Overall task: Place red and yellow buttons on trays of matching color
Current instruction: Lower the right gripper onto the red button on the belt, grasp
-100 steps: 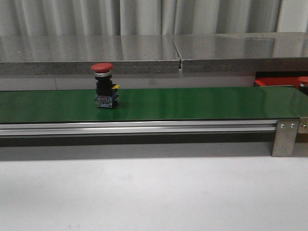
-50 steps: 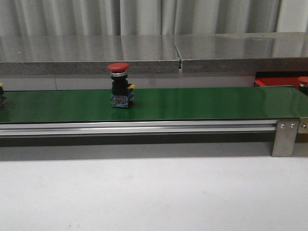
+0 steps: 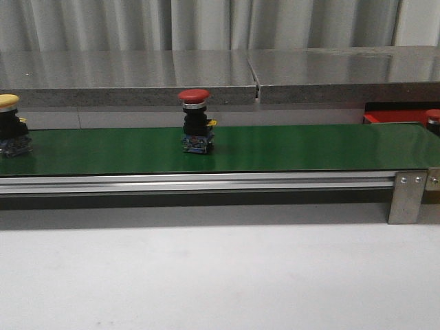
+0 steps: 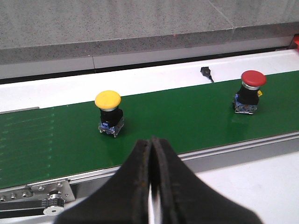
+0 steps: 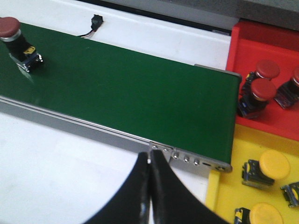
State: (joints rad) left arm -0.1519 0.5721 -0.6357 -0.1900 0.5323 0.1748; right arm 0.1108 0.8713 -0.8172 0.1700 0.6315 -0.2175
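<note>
On the green conveyor belt (image 3: pixel 275 148) the red button (image 3: pixel 196 122) stands upright mid-belt and the yellow button (image 4: pixel 109 113) nearer its start, just beyond the clenched, empty left end effector (image 4: pixel 152 154); the right end effector (image 5: pixel 149 168), likewise clenched, waits by the belt's tray end.

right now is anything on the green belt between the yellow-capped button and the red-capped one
No. In the left wrist view the yellow-capped button and the red-capped button stand apart with only bare green belt between them.

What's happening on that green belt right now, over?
Left gripper and right gripper shut, empty. Red button mid-belt, yellow button at far left. Red tray and yellow tray hold buttons. Nothing blocking.
</note>
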